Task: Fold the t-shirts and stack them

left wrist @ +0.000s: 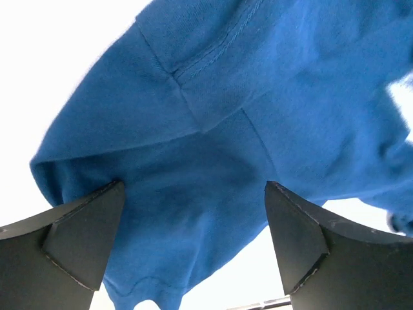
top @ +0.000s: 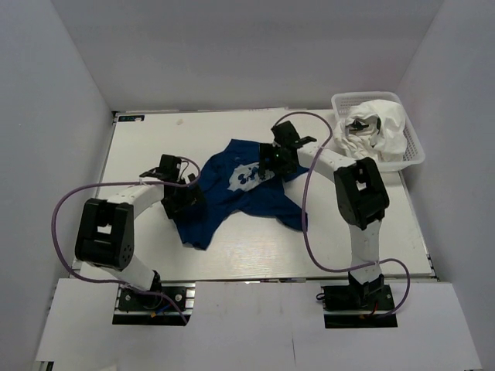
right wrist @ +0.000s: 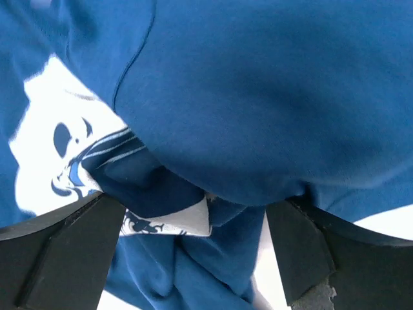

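1. Navy t-shirt lies crumpled mid-frame on the tabletop
2. Left pincer and right pincer gape wide over it, holding nothing
3. Each should pinch one edge layer, then spread it flat

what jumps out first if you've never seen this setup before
A crumpled blue t-shirt lies in the middle of the white table, its pale chest print showing. Both arms reach onto it: the left gripper hangs open over its left edge, and the right gripper hangs open by the print. At the far right corner, a white basket holds a bunched white shirt.
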